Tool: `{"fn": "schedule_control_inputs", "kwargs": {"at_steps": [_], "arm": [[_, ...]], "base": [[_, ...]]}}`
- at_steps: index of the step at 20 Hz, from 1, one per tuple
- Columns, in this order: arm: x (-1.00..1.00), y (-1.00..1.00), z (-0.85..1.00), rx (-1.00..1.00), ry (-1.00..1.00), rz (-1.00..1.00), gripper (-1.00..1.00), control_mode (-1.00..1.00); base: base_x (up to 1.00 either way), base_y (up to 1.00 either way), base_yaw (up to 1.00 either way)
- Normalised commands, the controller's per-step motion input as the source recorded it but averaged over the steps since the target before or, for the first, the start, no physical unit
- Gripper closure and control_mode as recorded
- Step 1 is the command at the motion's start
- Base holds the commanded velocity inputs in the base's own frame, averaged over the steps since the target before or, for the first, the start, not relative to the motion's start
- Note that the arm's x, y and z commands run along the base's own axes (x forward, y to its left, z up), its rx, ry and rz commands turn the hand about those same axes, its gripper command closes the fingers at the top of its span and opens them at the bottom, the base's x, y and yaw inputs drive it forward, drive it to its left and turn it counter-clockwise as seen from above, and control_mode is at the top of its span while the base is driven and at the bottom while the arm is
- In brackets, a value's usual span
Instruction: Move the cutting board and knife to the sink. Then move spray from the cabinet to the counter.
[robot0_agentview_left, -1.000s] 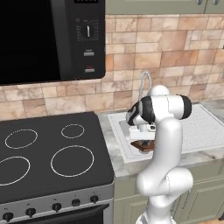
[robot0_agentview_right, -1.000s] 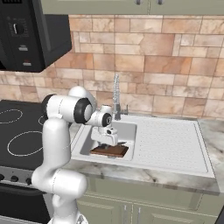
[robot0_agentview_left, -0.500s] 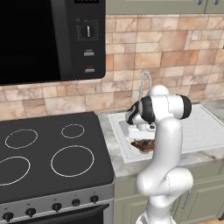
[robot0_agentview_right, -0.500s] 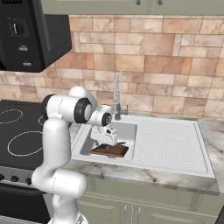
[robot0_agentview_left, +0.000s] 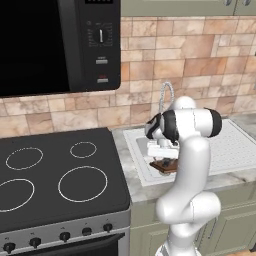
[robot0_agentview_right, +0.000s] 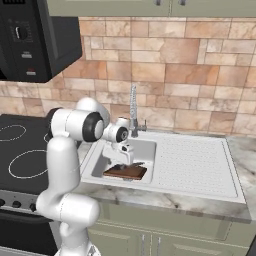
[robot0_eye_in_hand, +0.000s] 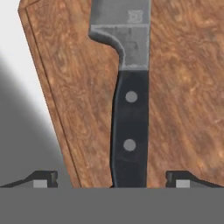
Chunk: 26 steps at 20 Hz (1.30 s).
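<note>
The knife (robot0_eye_in_hand: 129, 131) lies flat on the reddish-brown cutting board (robot0_eye_in_hand: 179, 78), black handle toward the hand and grey blade pointing away. My gripper (robot0_eye_in_hand: 113, 180) hangs just above the handle, open, with a dark fingertip (robot0_eye_in_hand: 43, 178) well clear on each side. The cutting board (robot0_agentview_right: 125, 172) rests tilted in the basin of the sink (robot0_agentview_right: 145, 150), and the gripper (robot0_agentview_right: 125, 159) points down at it. From the left base view the board (robot0_agentview_left: 167, 166) shows under the gripper (robot0_agentview_left: 162, 152). The cabinet (robot0_agentview_right: 165, 7) overhead has its doors closed, so the spray is hidden.
A faucet (robot0_agentview_right: 133, 107) stands behind the basin, close to the arm's wrist. A ribbed drainboard (robot0_agentview_right: 192, 162) lies to the right of the basin, with marble counter (robot0_agentview_right: 165, 200) along the front. The black stovetop (robot0_agentview_left: 55, 175) is to the left, under a microwave (robot0_agentview_left: 50, 45).
The jaws are wide open above the knife, which still lies on the board. The arm has hardly moved.
</note>
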Motion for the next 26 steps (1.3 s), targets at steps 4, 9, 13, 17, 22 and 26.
{"fn": "schedule_control_inputs", "kwargs": {"at_steps": [4,9,13,17,22,26], "arm": [[-0.20,0.00,0.32,0.03,-0.03,-0.01,-1.00,-1.00],[-0.25,0.00,0.33,0.00,-0.01,-0.01,-1.00,-1.00],[-0.37,0.00,0.29,0.00,-0.04,0.00,-1.00,-1.00],[-0.43,0.06,0.29,0.00,-0.03,-0.06,-1.00,-1.00],[-0.41,0.06,0.31,0.00,0.00,-0.04,-1.00,-1.00],[-0.42,0.06,0.34,0.00,0.04,0.00,-1.00,-1.00]], "base": [[0.00,0.00,0.00],[0.00,0.00,0.00],[0.00,0.00,0.00],[0.00,0.00,0.00],[0.00,0.00,0.00],[0.00,0.00,0.00]]}}
